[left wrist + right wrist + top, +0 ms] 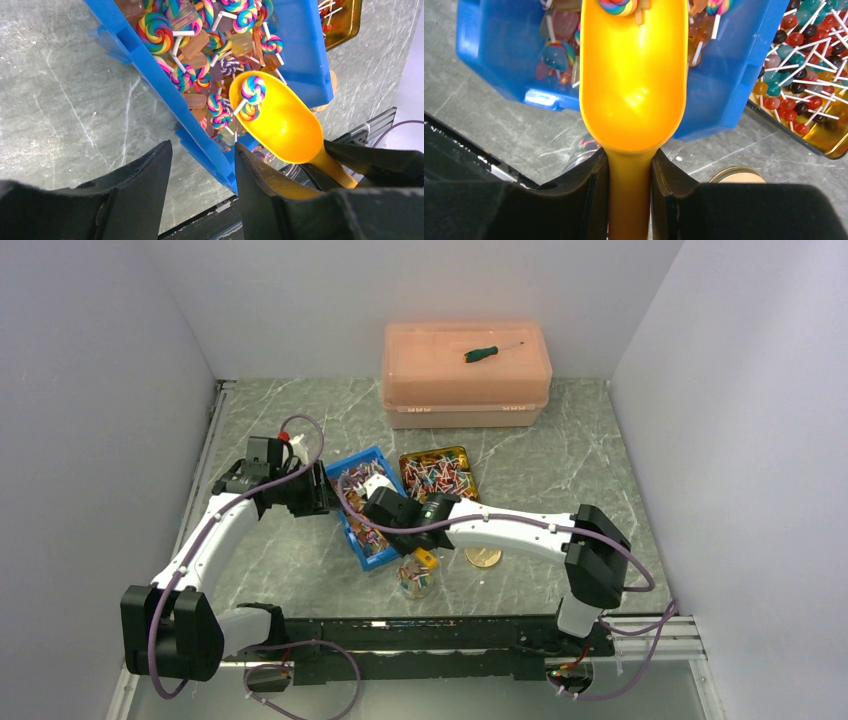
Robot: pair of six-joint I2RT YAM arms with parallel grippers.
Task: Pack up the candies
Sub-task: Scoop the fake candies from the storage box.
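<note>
Candies [200, 60] are swirl lollipops, heaped in your blue bin [305, 65] at the centre of the top view. Two of them sit at the front lip of the yellow scoop [285, 125], which reaches into the bin. Your right jaws are pinching the scoop's handle, one finger on each side. Your left jaws are spread. The bin's near wall runs between the fingers [145, 185], but I can't tell if they touch it. A gold tray [824, 142] of ball lollipops [809, 35] is just beside the bin, on its right. A glass jar [415, 580] stands on the table [560, 460] just below the bin, with some colour inside and its lid [484, 557] to the right. At top centre there's an orange box [440, 390] with a green-handled screwdriver [482, 353] on it.
</note>
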